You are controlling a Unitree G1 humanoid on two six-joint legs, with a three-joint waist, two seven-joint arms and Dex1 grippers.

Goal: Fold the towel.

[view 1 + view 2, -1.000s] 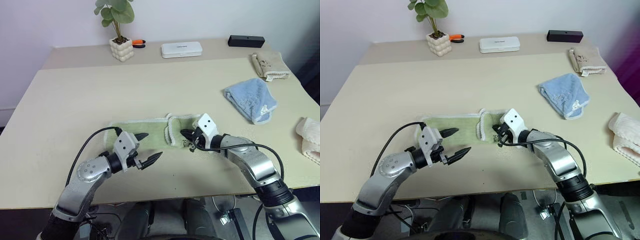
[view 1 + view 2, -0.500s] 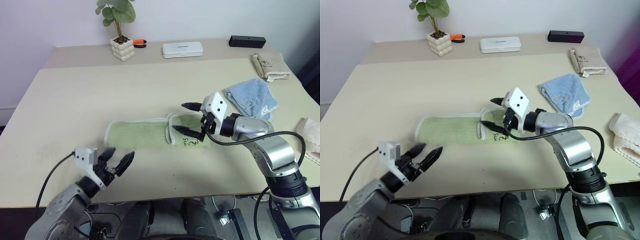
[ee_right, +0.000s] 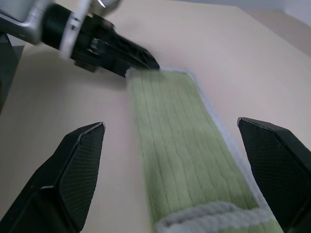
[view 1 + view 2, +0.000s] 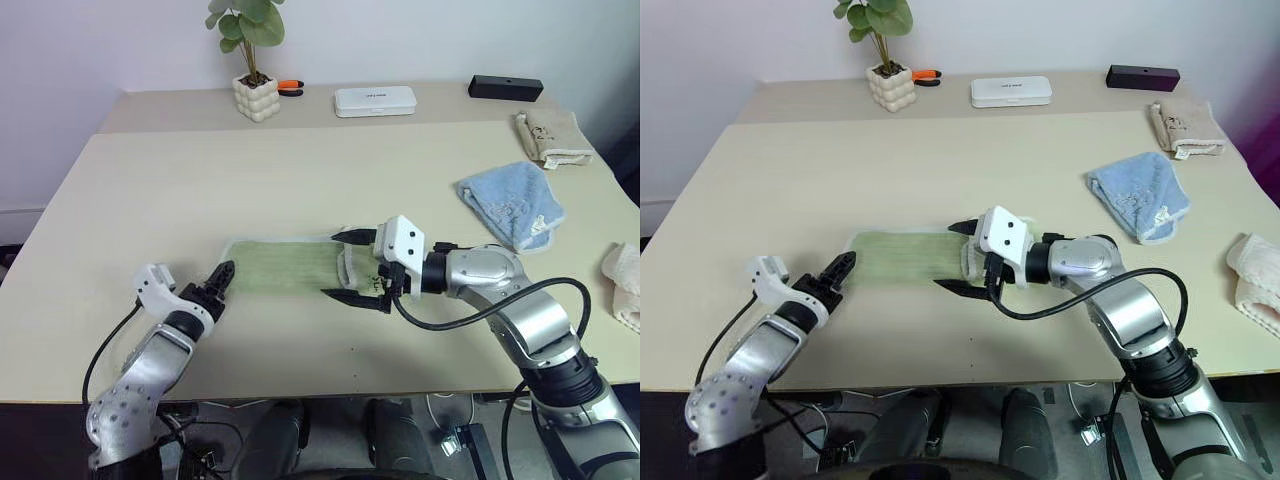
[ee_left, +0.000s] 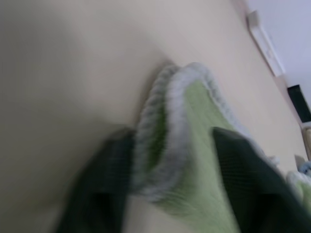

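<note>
The towel (image 4: 285, 268) is light green and ribbed, lying as a long folded strip across the near middle of the table (image 4: 300, 180), with a whitish trimmed fold near its right end. My left gripper (image 4: 222, 274) sits at the strip's left end. In the left wrist view its fingers (image 5: 104, 194) straddle the towel's trimmed edge (image 5: 167, 131) and are closing on it. My right gripper (image 4: 330, 266) hovers open above the right part of the strip, pointing left, with nothing between its fingers (image 3: 73, 170).
A light blue towel (image 4: 510, 205) lies at the right. A beige cloth (image 4: 552, 137) lies behind it, and a cream cloth (image 4: 625, 285) is at the right edge. Along the back stand a potted plant (image 4: 257, 97), an orange tool (image 4: 290, 87), a white box (image 4: 375, 99) and a black box (image 4: 505, 87).
My left gripper swung out to the left, rolled over and began closing on the towel's left end. My right gripper opened, rose off the towel's right end and moved left over the strip.
</note>
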